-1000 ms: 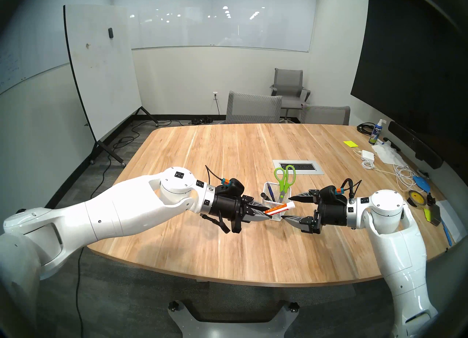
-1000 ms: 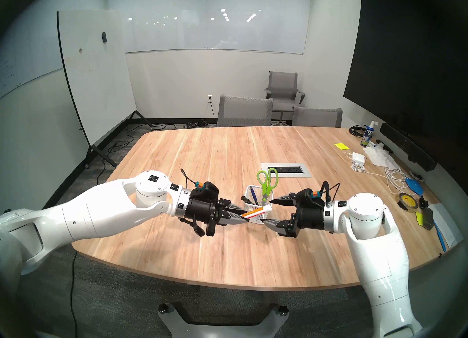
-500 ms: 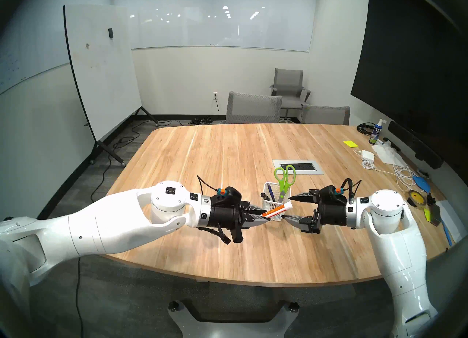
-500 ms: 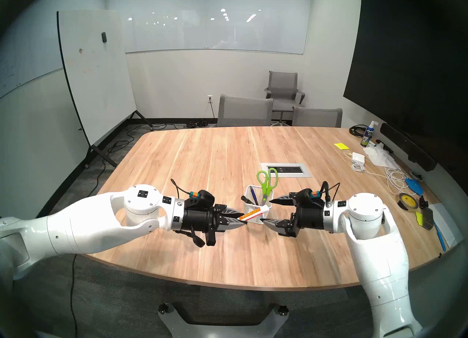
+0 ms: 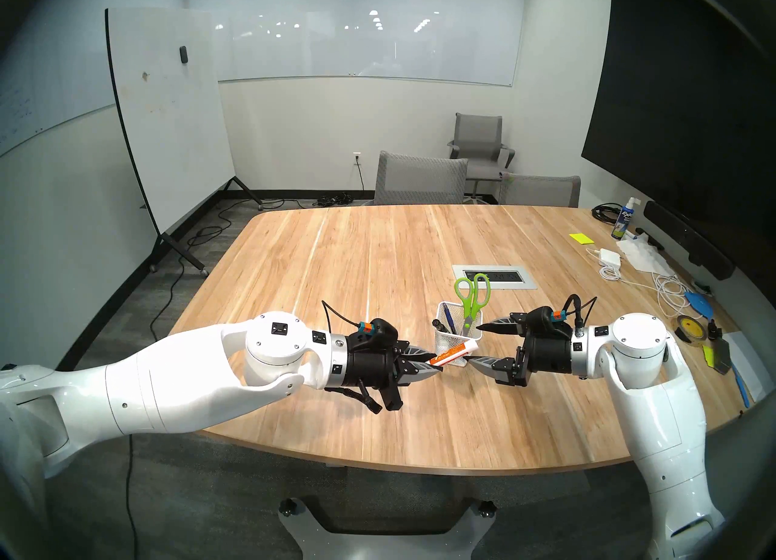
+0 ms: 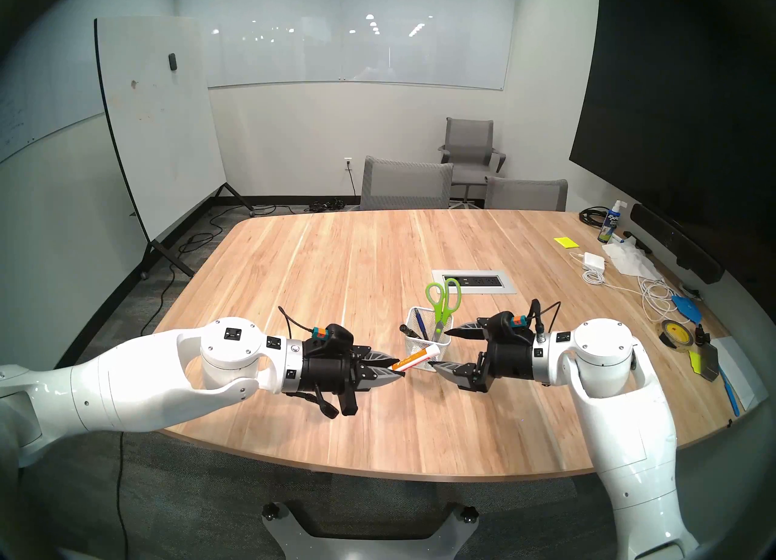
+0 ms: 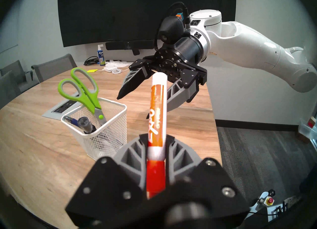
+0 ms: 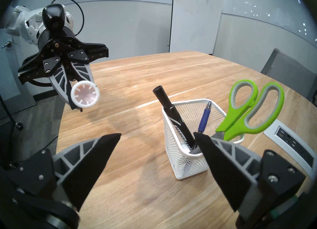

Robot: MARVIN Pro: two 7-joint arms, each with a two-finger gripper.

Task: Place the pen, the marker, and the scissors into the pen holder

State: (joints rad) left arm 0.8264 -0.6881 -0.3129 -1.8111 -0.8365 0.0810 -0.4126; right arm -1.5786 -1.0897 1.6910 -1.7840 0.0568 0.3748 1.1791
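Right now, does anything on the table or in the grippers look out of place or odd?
Only one item is out: the orange marker is clamped in the left gripper, held nearly level in the air beside the pen holder. The scissors, black marker and pen lean inside it; nothing spilled or damaged.

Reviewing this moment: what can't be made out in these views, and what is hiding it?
- Cap end of the orange marker: left wrist view, blurred and buried between the left gripper fingers.
- Scissors blade tips: right wrist view, behind the right gripper finger and inside the pen holder.
- Lower ends of the blue pen and black marker: sunk below the mesh rim.
- Black marker lettering: partly readable, cut off by the rim.
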